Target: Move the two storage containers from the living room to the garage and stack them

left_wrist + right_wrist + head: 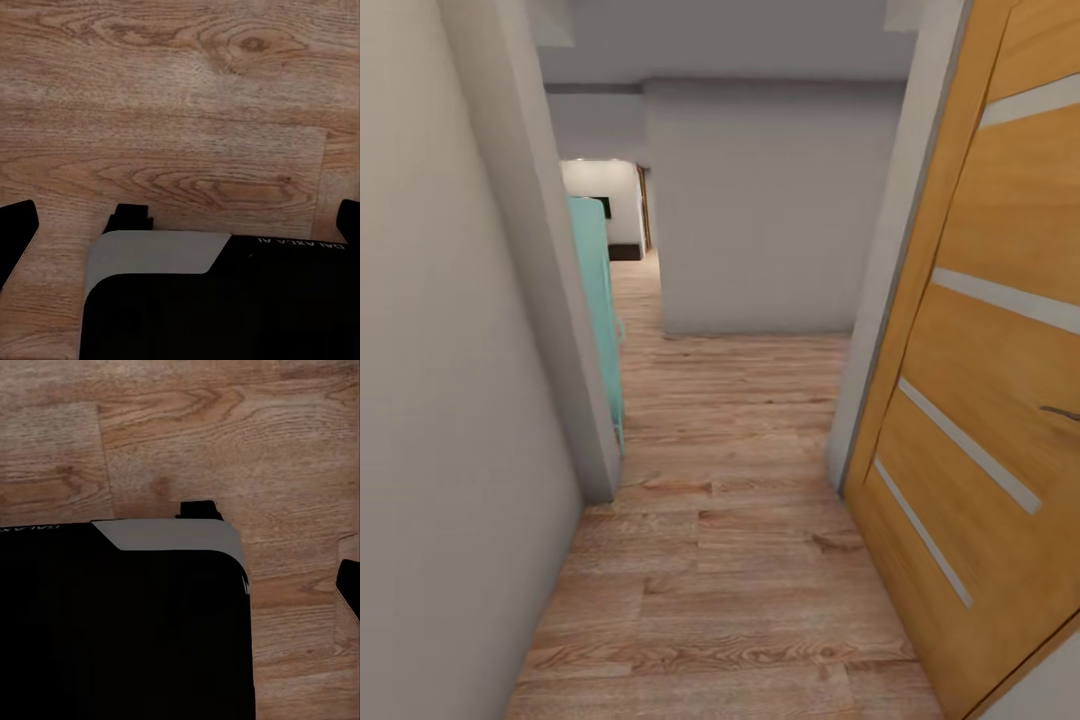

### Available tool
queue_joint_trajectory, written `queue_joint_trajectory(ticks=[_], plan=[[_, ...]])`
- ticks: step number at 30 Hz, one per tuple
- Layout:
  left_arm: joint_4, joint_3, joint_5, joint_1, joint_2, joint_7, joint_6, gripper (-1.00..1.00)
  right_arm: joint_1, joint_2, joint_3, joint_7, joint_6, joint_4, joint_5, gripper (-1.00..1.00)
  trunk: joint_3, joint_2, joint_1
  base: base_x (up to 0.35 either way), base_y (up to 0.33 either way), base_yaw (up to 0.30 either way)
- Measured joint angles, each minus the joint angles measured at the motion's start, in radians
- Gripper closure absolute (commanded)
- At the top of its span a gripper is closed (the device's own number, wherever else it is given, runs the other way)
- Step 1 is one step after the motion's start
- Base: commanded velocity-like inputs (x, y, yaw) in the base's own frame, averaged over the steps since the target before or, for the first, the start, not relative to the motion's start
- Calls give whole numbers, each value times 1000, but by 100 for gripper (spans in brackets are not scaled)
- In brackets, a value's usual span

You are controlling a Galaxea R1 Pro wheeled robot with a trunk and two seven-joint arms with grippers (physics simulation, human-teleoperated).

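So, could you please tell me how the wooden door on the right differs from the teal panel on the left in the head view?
The wooden door is orange-brown with pale horizontal stripes and a dark handle; the teal panel is plain, with a handle-like loop along its right edge. The door is near the camera and looms large, while the panel sits farther down the hallway, partly hidden behind the white wall corner. Both stand upright beside the wood-plank floor.

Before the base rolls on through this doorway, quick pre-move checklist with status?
1. Path ahead: wood-plank floor bare up to the facing wall: ok.
2. Right clearance: wooden door swung open, close alongside: cannot tell.
3. Left clearance: wall corner and turquoise panel narrow the gap: cannot tell.
4. Left pincer empty, over floor: ok.
5. Right pincer state: cannot tell.
6. Route beyond the facing wall: passage continues left: ok.
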Motion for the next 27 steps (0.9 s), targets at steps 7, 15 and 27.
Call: queue_joint_trajectory(ticks=[7, 15, 27], plan=[[0, 0, 0, 0, 0, 1, 1, -100, 0, 0, 0, 0, 0, 0, 3, -100, 0, 0, 0, 322, 0, 0], [0, 0, 0, 0, -1, 1, 3, -100, 0, 0, 0, 0, 1, 0, 3, -100, 0, 0, 0, 322, 0, 0], [0, 0, 0, 0, 0, 1, 3, -100, 0, 0, 2, 0, 1, 0, 3, -100, 0, 0, 0, 322, 0, 0]])
